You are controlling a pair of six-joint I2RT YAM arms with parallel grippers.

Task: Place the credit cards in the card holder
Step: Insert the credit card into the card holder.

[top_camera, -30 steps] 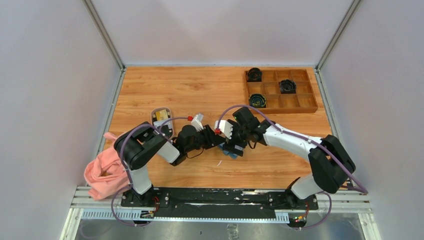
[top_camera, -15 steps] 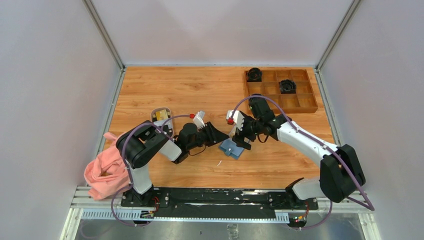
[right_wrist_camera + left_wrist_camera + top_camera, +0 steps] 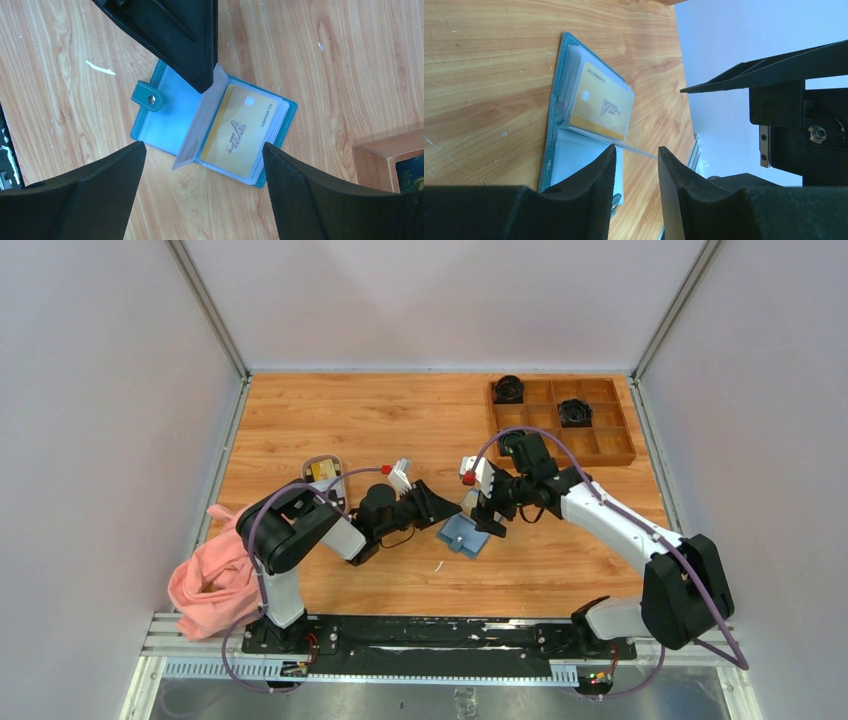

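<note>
The teal-blue card holder [image 3: 462, 535] lies open on the table between my two grippers. In the right wrist view the card holder [image 3: 165, 112] shows a yellow credit card [image 3: 237, 132] in its right-hand clear pocket, a clear leaf [image 3: 200, 125] standing up at the fold, and its snap tab at the left. My left gripper [image 3: 443, 514] is narrowly open and empty, its tips at the standing leaf; its wrist view shows the card [image 3: 599, 107] beyond the left gripper [image 3: 636, 148]. My right gripper [image 3: 203, 146] is wide open above the holder. Another yellowish card lies in the white dish [image 3: 323, 472].
A brown wooden compartment tray [image 3: 600, 445] with dark coiled items stands at the far right; its corner shows in the right wrist view [image 3: 380, 160]. A pink cloth [image 3: 215, 585] hangs at the near left edge. A small white scrap [image 3: 438, 566] lies near the holder.
My right gripper has lifted off the card holder and drawn back to the right and far side, so the open holder now shows. My left gripper has shifted slightly.
</note>
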